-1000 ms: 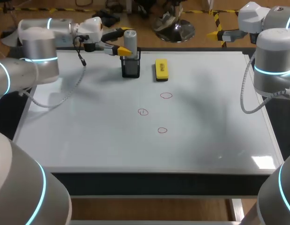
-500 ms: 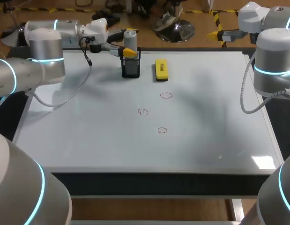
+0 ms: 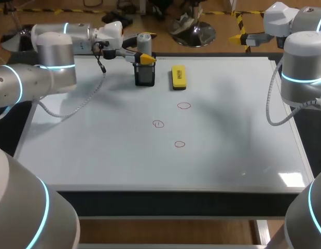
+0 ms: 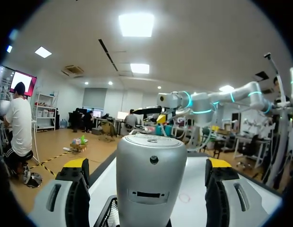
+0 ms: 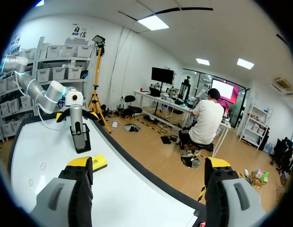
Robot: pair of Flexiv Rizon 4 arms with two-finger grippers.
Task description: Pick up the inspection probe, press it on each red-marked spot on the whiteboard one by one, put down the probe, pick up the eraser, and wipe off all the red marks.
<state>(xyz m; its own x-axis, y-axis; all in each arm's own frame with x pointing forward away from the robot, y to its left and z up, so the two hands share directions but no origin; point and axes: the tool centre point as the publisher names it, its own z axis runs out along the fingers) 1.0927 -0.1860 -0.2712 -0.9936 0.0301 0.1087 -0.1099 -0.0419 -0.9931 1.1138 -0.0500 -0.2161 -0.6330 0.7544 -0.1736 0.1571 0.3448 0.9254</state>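
Currently, inspection probe (image 3: pixel 143 44): grey cylinder, a "2" on its top, upright in a black mesh holder (image 3: pixel 144 77) at 12 o'clock on the whiteboard (image 3: pixel 98 150). The left gripper (image 4: pixel 148 189) is spread wide, one yellow-tipped finger on either side of the probe with a gap on each, gripping nothing. Eraser (image 3: pixel 178 76): yellow, with a dark label whose print is too small to read, lying at 3 o'clock of the holder; three red marks (image 3: pixel 158 124), small hand-drawn circles, sit between 4 and 6 o'clock of it. Right gripper (image 5: pixel 148 189): well apart beyond the board at 2 o'clock, fingers wide apart, empty.
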